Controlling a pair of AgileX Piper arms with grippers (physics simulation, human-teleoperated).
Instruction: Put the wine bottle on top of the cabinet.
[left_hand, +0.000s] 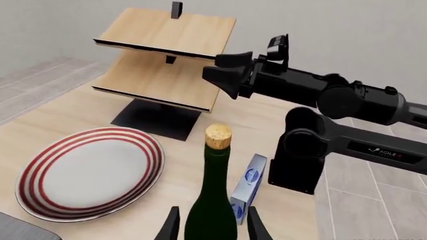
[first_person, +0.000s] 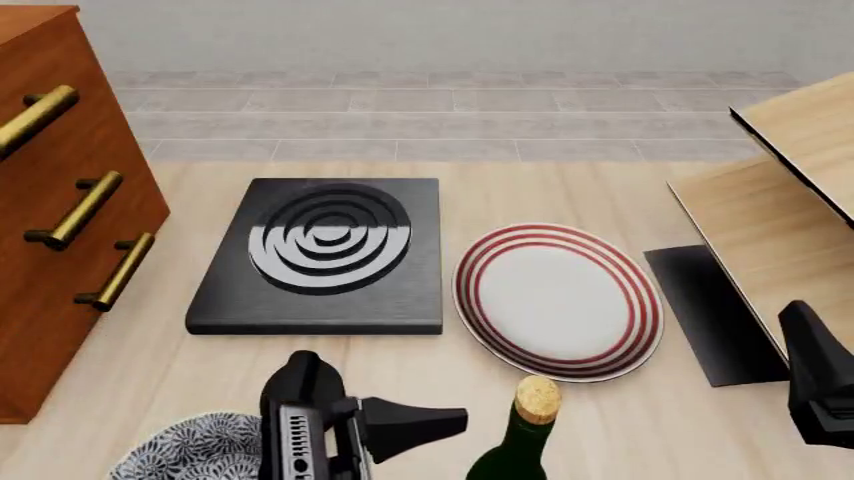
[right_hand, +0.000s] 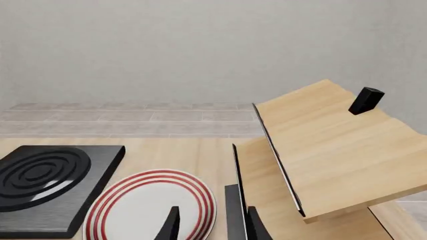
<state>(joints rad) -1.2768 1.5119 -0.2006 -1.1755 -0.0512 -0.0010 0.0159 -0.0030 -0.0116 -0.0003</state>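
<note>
The bench carried the cabinet at its far left, the shelf at the right, and a black slab beside a striped plate between them. The bottle stood upright near the front edge, long axis vertical, cork up, a small blue box just beside it. The left claw was open at the bottle's body. The right claw hung open over the plate and shelf.

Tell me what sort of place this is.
Probably a simulated kitchen or dining corner: a black hob and a red-rimmed plate on a wooden table, beside a cabinet.
</note>
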